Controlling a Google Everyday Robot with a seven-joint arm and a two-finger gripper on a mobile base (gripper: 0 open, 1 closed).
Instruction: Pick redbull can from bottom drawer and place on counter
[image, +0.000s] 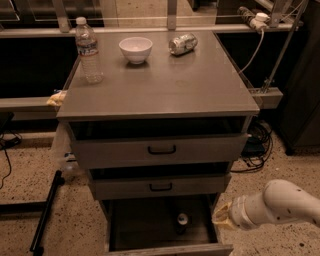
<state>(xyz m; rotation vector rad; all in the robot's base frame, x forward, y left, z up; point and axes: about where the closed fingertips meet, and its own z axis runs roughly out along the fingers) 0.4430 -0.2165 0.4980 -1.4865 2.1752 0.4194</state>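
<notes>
The redbull can (182, 220) stands upright in the open bottom drawer (150, 232), right of its middle; I mostly see its silver top against the dark interior. The counter (165, 85) is the grey metal top of the cabinet. My white arm comes in from the lower right, and my gripper (220, 218) is at its yellowish end. It sits just outside the drawer's right wall, level with the can and a short way to the right of it. It holds nothing that I can see.
On the counter stand a clear water bottle (88, 50) at the back left, a white bowl (135, 49), and a plain silvery can (182, 43) on its side. Two shallower drawers (161, 149) with black handles are slightly open. Cables (255, 145) lie on the right, a black pole (45, 215) on the left.
</notes>
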